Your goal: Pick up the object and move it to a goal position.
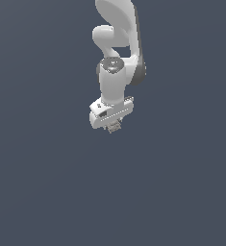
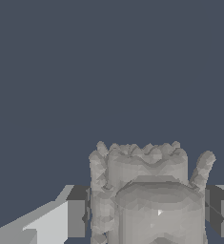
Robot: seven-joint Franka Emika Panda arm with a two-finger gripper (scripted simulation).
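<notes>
- Externally, the arm (image 1: 115, 53) hangs over plain dark ground; the gripper (image 1: 114, 127) points down with the object (image 1: 115, 128) lodged between its fingers, only a small grey-beige bit showing below the white hand.
- Wrist view: dark pads (image 2: 77, 212) press both flanks of the object (image 2: 149, 195), jaws narrowed onto it. It looks blocky, rough-surfaced, grey-beige, with a jagged upper rim.
</notes>
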